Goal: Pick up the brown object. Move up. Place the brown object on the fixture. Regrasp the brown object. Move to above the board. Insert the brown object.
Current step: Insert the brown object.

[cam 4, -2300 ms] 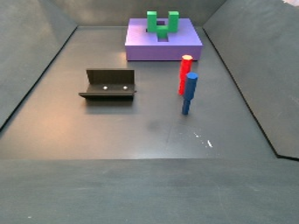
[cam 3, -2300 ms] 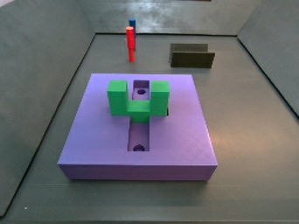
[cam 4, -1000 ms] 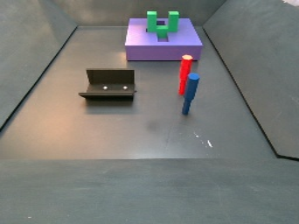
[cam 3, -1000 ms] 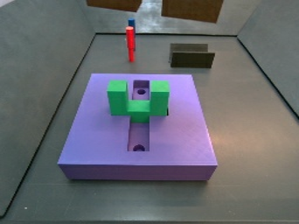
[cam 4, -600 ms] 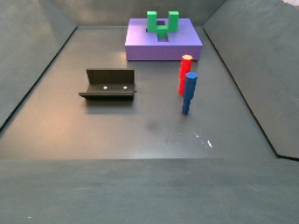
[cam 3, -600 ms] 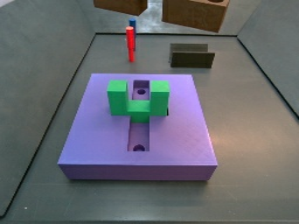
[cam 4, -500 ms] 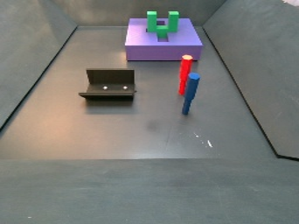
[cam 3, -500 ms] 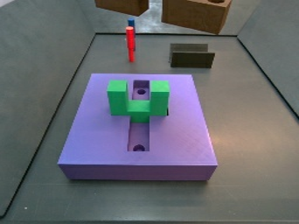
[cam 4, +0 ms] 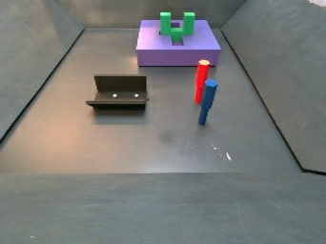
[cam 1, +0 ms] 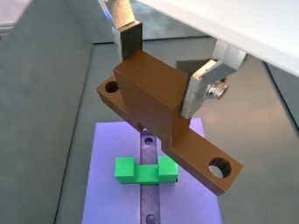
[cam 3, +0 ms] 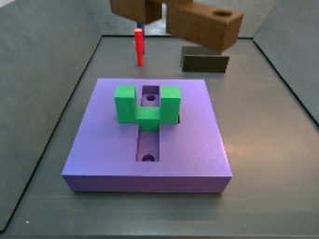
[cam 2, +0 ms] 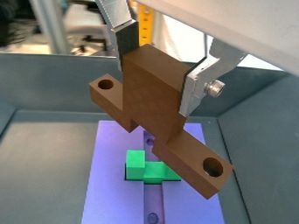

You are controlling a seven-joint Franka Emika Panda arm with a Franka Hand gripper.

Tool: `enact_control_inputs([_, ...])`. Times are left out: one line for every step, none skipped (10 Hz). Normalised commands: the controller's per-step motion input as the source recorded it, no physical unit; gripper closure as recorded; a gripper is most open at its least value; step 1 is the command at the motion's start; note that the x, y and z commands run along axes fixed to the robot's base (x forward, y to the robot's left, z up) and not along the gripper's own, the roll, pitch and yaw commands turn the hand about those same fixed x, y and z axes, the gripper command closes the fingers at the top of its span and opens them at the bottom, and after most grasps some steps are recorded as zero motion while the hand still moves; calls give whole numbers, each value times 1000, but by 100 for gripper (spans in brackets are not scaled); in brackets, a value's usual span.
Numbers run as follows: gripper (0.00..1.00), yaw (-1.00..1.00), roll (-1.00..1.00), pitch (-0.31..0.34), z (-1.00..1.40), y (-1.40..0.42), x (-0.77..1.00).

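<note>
High above the board (cam 1: 117,188), the pincer (cam 1: 163,74) hangs with its two silver fingers (cam 1: 128,39) closed flat against opposite faces of the brown object (cam 1: 163,105). Both wrist views show this grip: the bar (cam 2: 152,105) is clamped near its middle, lying crosswise between the plates, with a round hole visible at each end. The bar is clear of every surface.

In a side view the brown object (cam 3: 206,25) appears at the top edge, well above the floor and over the far part of the enclosure; the pincer itself is mostly cut off by the frame there, so its fingers cannot be judged from that angle.

The purple board (cam 3: 149,140) lies flat on the floor. A green U-shaped block (cam 3: 145,105) stands upright on it, straddling the central lengthwise slot. Round holes show in the slot on either side of the block. In both wrist views the green block (cam 2: 149,166) sits below the held bar.

The fixture (cam 4: 117,92) stands on the floor well apart from the board, bare of any piece. In a side view it (cam 3: 204,62) sits behind the board, near the far wall.

A red peg (cam 4: 201,80) and a blue peg (cam 4: 207,102) stand upright just beside each other, apart from the fixture and the board (cam 4: 178,48).
</note>
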Motion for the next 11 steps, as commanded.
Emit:
enact_control_inputs([100, -320, -166, -56, -429, -37, 0])
enact_control_inputs([100, -309, -134, -70, -446, -29, 0])
enact_control_inputs([100, -460, -144, -74, -506, -40, 103])
enact_control_inputs([100, -589, 0, 0, -403, -97, 209])
enact_control_inputs([100, -766, 14, 250, -309, -11, 0])
enact_control_inputs([100, -809, 0, 211, -217, -57, 0])
enact_control_inputs([100, -814, 7, 176, -74, -34, 0])
enact_control_inputs([100, -949, 24, 124, -14, -3, -31])
enact_control_inputs([100, -963, 11, 90, 0, -14, 0])
enact_control_inputs([100, -460, 0, 0, 0, -3, -106])
enact_control_inputs([100, -294, 63, 0, 0, -23, -97])
